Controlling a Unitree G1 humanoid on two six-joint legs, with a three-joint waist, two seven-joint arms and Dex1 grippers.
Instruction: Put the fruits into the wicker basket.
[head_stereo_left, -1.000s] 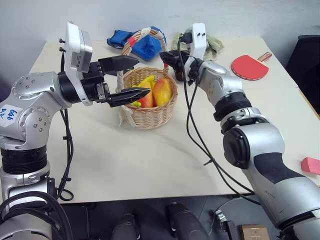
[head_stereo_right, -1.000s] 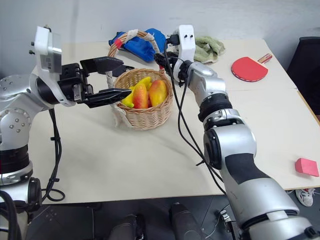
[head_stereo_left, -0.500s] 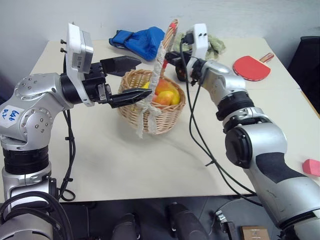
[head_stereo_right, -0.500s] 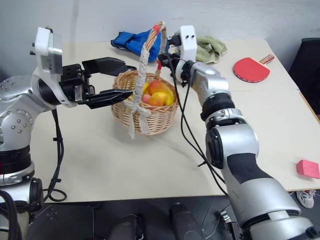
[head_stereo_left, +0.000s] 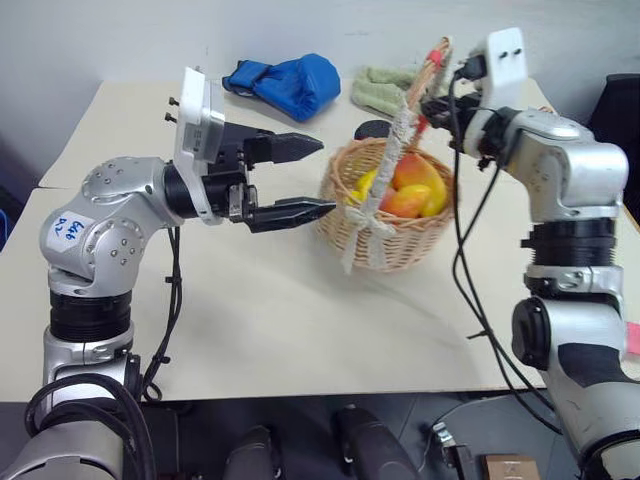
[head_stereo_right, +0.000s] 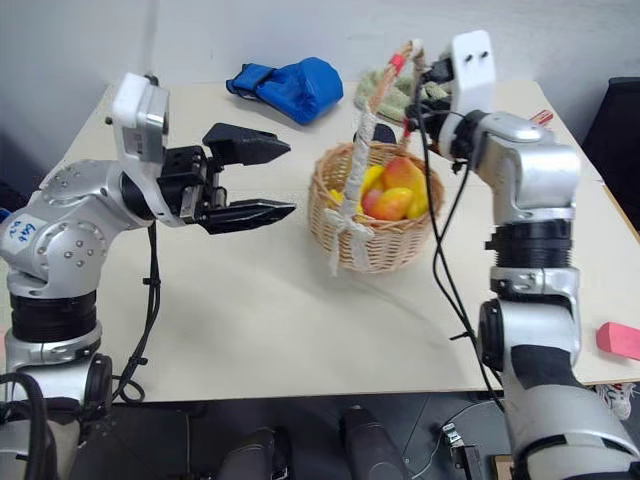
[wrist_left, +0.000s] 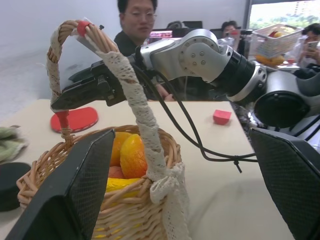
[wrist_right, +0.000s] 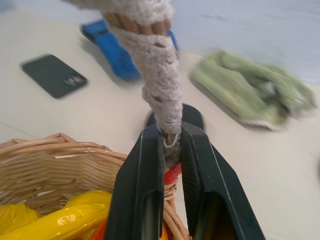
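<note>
Currently clamped right gripper (wrist_right: 170, 150) on wicker basket (head_stereo_left: 395, 225) handle, fruits (head_stereo_left: 405, 190) inside, basket on table (head_stereo_left: 270, 310). Held left gripper (head_stereo_left: 305, 180) agape, empty, beside basket. Spotted handwritten blue label (head_stereo_left: 68, 231) on left arm, unreadable.

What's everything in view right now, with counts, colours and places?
Wicker basket: one, tan, mid-table, handle upright.
Fruits: several, yellow and red-orange, inside the basket.
Glove: one, blue, far side.
Cloth: one, green, far side.
Round case: one, black, behind the basket.
Paddle: one, red, beyond the basket.
Block: one, pink, right edge.
Phone: one, dark, flat on the table.
People: background.
Left gripper: open, beside the basket.
Right gripper: shut on handle.
</note>
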